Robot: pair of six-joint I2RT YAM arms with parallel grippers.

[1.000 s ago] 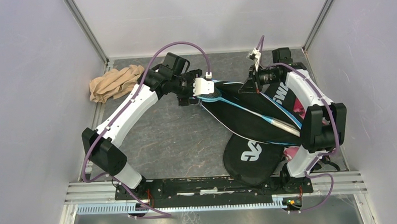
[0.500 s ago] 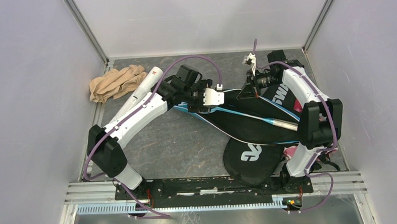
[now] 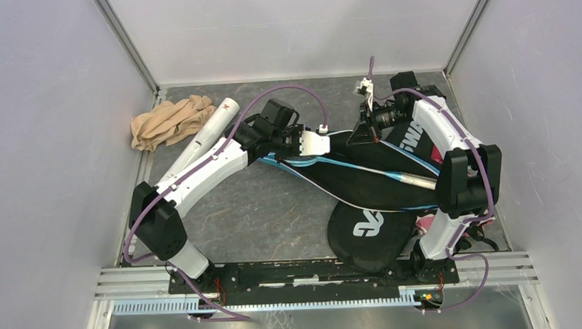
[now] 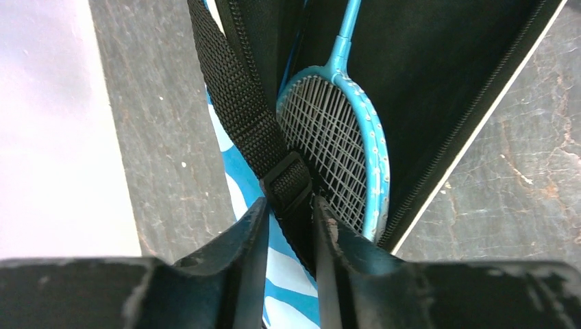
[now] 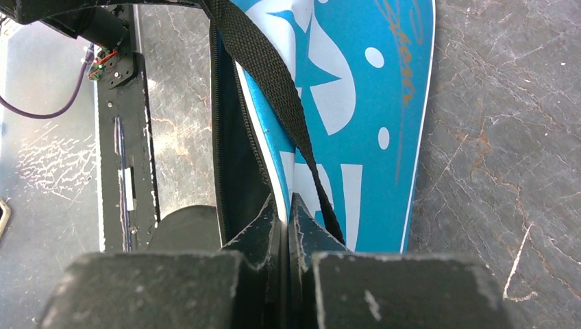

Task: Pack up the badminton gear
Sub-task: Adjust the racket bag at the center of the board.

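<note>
Clamps the left pincer (image 4: 291,205) onto a black webbing strap (image 4: 240,89), fingers drawn in close with only the strap's thickness between them. Pinches the right pincer (image 5: 284,209) almost fully closed on the rim of the blue cover (image 5: 370,103), with the strap crossing the printed face just beside the fingers. Has that cover spread open between the two pincers, across the far right part of the table (image 3: 260,210), black lining showing. Shows the blue racket (image 4: 336,130) inside the opening, strung head just beyond the left fingertips, shaft running away from them. Has the black cover (image 3: 365,232) flat at the near right, partly under the blue one. Shows the long white tube (image 3: 214,127) partly hidden under the left arm, its far end just beside the tan cloth bundle (image 3: 169,119) at the far left.
</note>
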